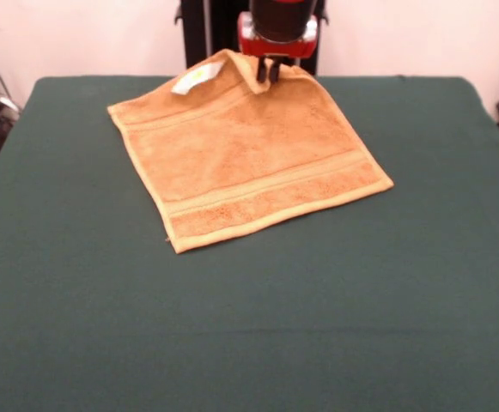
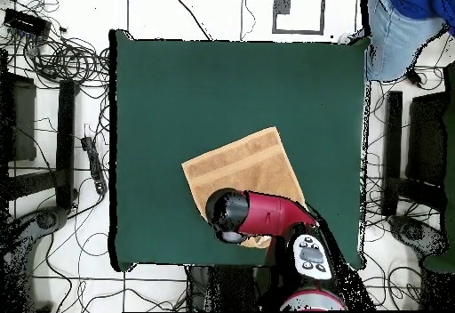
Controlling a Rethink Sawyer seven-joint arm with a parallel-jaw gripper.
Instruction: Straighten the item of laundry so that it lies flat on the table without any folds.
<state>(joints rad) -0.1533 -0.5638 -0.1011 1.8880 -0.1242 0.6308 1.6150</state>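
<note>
At the top centre of the front view, my fingers (image 1: 268, 70) are pinching the towel's (image 1: 249, 159) far edge, lifting it into a small peak, the rest lying spread on the green worktop (image 1: 249, 326), white label (image 1: 188, 81) showing upper left.

The robot's glossy red and black arm (image 2: 267, 213) ends in a rounded black cylindrical head. A red collar sits above its small dark two-fingered gripper (image 1: 267, 70). A light grey button panel (image 2: 310, 256) sits on the arm behind its red section.
</note>
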